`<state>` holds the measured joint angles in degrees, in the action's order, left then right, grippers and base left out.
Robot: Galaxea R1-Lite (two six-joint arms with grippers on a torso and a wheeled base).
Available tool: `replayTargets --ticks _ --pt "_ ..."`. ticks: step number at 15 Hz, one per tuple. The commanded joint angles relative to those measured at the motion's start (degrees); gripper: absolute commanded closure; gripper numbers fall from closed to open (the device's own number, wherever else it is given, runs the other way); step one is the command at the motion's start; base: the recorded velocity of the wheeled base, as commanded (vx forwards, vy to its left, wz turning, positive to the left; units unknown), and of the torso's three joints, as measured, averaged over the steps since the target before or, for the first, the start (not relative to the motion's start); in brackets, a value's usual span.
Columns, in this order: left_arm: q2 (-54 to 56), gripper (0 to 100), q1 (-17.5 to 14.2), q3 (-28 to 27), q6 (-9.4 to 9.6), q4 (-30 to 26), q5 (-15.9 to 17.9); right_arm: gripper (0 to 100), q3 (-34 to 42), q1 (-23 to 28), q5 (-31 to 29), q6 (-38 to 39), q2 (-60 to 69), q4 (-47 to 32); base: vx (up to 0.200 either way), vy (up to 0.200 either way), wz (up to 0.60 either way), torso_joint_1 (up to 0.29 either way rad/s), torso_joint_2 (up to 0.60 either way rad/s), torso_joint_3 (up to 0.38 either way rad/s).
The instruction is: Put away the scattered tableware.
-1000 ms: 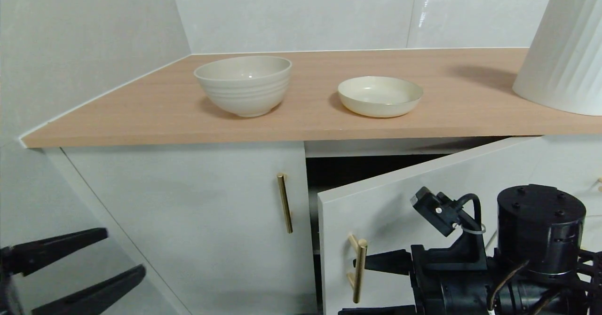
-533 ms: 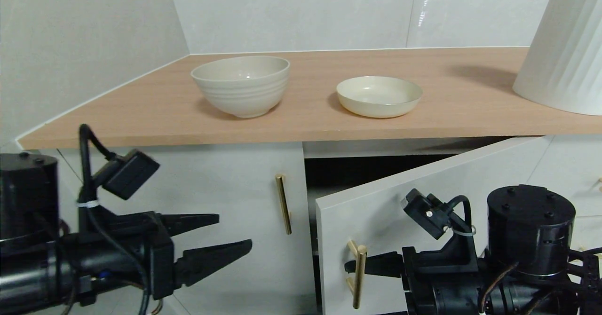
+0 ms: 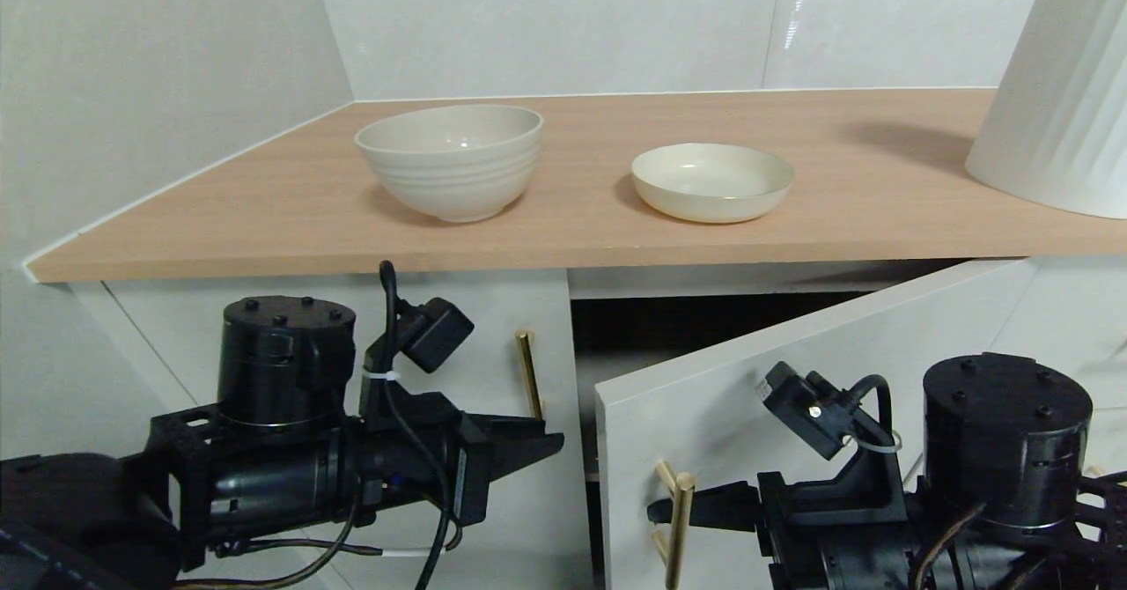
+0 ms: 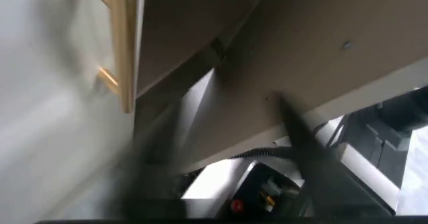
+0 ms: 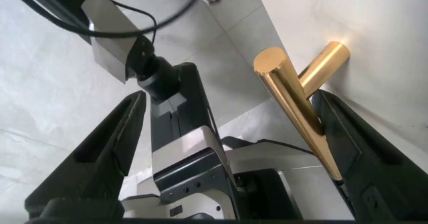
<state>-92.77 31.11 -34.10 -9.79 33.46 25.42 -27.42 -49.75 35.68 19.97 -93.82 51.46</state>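
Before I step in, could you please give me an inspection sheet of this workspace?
Surface: wooden counter above white cabinets.
Job's things: bowl and dish on the counter, apart.
Clutter: white ribbed object at the counter's right end.
Grippers: right gripper open, straddling the ajar door's handle; left gripper before the shut door.
Cables: black cables at both wrists.
Surroundings: white tiled walls.

Narrow dark cabinet opening (image 3: 660, 321) between shut left door (image 3: 158, 335) and ajar, outward-swung right door (image 3: 792, 335)
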Motion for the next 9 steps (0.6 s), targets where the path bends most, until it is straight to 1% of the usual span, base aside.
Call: replayTargets --ticks 1,2,3,4,6,8,9 --pt "-2.94 100 1.15 -1.23 -0.05 0.11 -0.02 0 0.08 0.00 0.00 -0.02 0.57 0.05 0.000 0.000 0.00 0.000 0.00 0.000" --pt "-3.38 100 2.82 -1.41 -0.14 1.52 -0.10 0 0.17 0.00 0.00 0.07 0.57 0.05 0.000 0.000 0.00 0.000 0.00 0.000" --pt "-3.91 100 3.61 -1.50 -0.05 3.36 -0.10 0 0.26 0.00 0.00 0.07 0.39 0.05 0.000 0.000 0.00 0.000 0.00 0.000" --pt "-4.52 100 3.87 -1.41 -0.14 4.95 -0.10 0 0.35 0.00 0.00 0.07 0.30 0.05 0.000 0.000 0.00 0.000 0.00 0.000" --pt "-7.07 100 4.84 -1.41 -1.72 8.90 -0.28 0 0.52 0.00 0.00 0.07 0.13 0.05 0.000 0.000 0.00 0.000 0.00 0.000" --pt "-8.57 100 5.19 -1.59 -1.99 11.36 -0.28 0 0.43 0.00 0.00 0.07 0.04 -0.04 0.000 0.000 0.00 0.000 0.00 0.000" --pt "-10.15 100 5.80 -1.94 -1.81 14.61 -0.10 0 0.52 0.00 0.00 0.07 -0.05 0.05 0.000 0.000 0.00 0.000 0.00 0.000"
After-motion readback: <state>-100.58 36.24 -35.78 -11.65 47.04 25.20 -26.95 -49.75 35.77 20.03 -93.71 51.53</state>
